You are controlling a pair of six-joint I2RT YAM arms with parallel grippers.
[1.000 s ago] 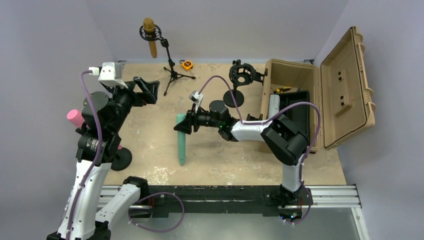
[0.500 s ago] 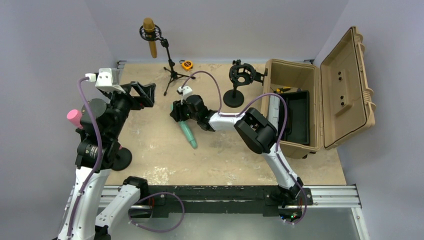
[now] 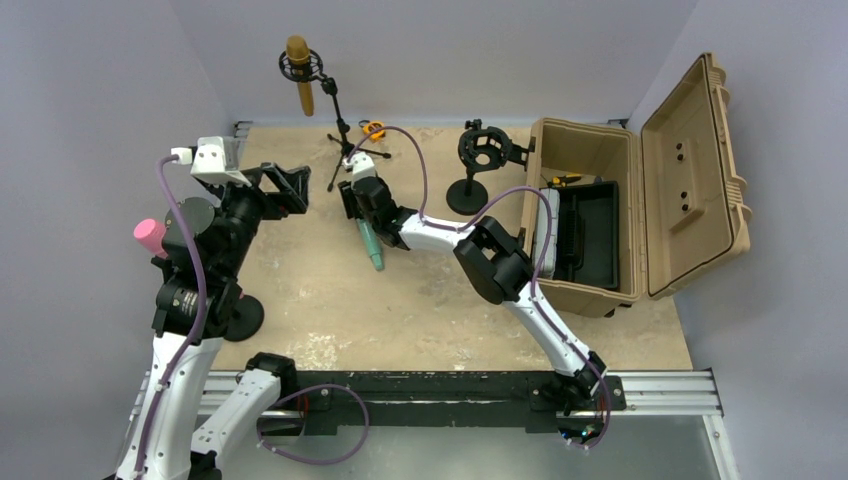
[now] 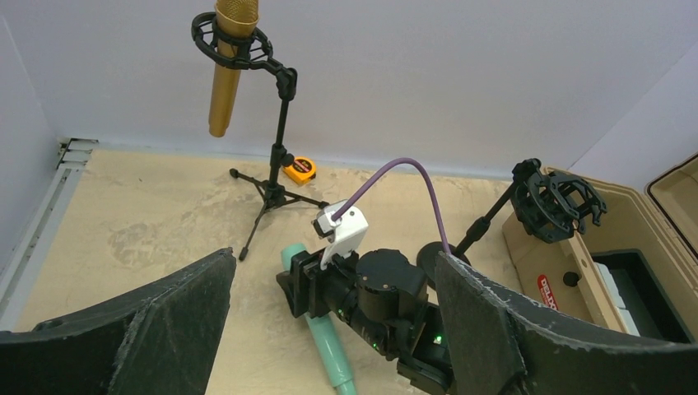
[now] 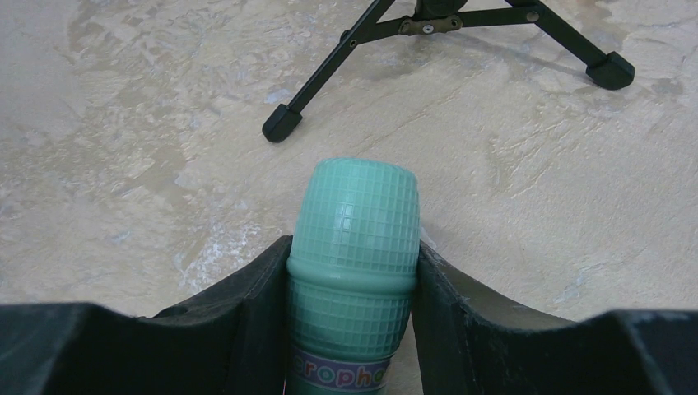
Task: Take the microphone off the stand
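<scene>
My right gripper is shut on the head of a teal microphone, low over the table near the tripod's feet. In the right wrist view the microphone sits clamped between both fingers. It also shows in the left wrist view, its handle pointing toward the near edge. A gold microphone hangs in the tripod stand at the back. A pink microphone sits on a stand at the left. My left gripper is open and empty, raised to the left of the right gripper.
An empty shock-mount stand stands right of the tripod. An open tan case fills the right side. An orange tape measure lies at the back. A tripod foot is just ahead of the teal microphone.
My right gripper has carried the teal microphone toward the back, close to the tripod. The microphone's handle has swung slightly. The left arm has barely shifted.
</scene>
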